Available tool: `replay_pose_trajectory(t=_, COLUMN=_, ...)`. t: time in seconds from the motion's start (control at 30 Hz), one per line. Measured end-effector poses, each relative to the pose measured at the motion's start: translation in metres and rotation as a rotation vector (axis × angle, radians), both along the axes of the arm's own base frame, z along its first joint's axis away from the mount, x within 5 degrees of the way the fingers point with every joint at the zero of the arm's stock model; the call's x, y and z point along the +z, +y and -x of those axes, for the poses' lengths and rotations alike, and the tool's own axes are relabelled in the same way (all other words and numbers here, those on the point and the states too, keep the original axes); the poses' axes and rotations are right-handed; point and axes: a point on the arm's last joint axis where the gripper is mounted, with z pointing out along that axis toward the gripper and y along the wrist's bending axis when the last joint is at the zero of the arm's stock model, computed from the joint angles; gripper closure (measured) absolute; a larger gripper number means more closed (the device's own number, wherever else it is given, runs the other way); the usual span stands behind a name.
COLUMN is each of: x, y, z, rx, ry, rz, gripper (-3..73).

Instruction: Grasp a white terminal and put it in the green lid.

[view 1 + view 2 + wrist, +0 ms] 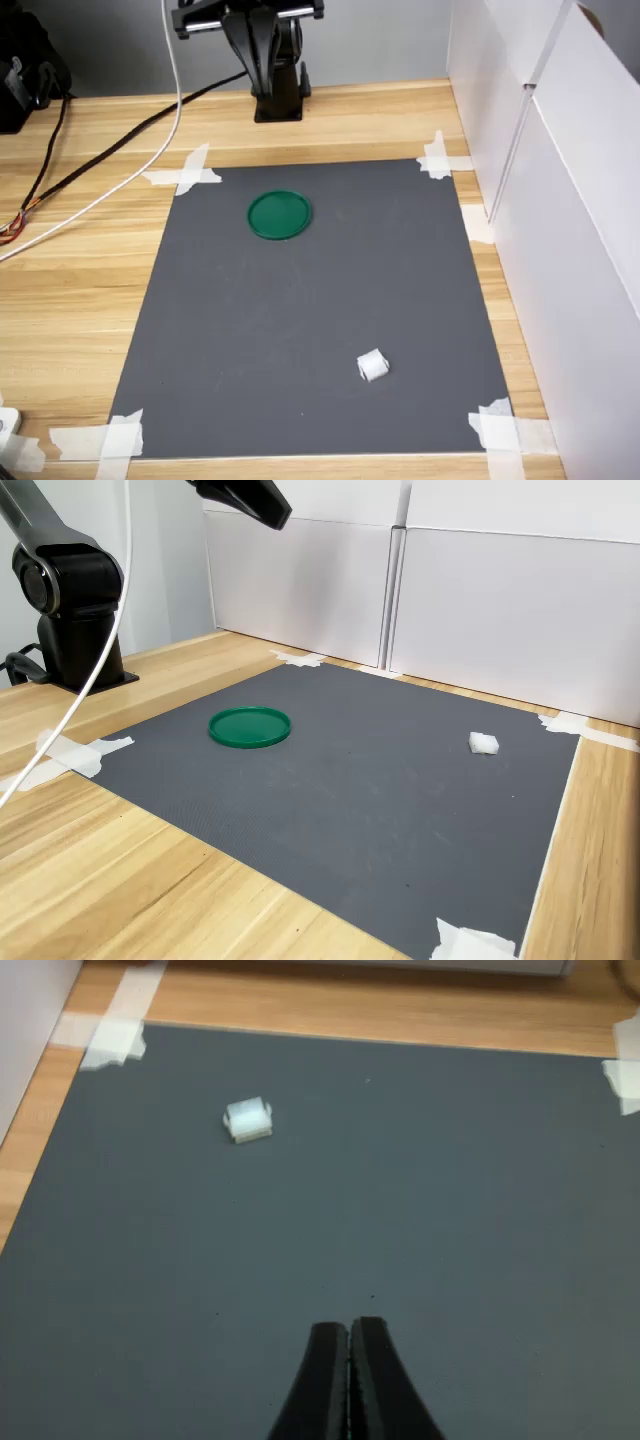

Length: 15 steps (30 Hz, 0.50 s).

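The green lid lies flat on the grey mat with nothing in it; the white terminal sits well apart from it, nearer the mat's far corner. The gripper hangs above bare mat, jaws pressed together, gripping nothing

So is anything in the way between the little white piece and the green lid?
No. Both exterior views show only bare grey mat between the white terminal and the green lid. The gripper is shut, high above the mat, with nothing visible blocking it either.
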Motion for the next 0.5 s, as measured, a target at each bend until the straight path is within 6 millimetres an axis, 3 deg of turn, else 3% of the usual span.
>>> replay_pose_trajectory(t=0.2, x=0.014, y=0.005, z=-0.024, rx=0.099, ry=0.109, rz=0.090, gripper=71.7)
replay_pose_trajectory(t=0.5, x=0.019, y=0.011, z=-0.061, rx=0.195, ry=0.233, rz=0.139, gripper=71.7)
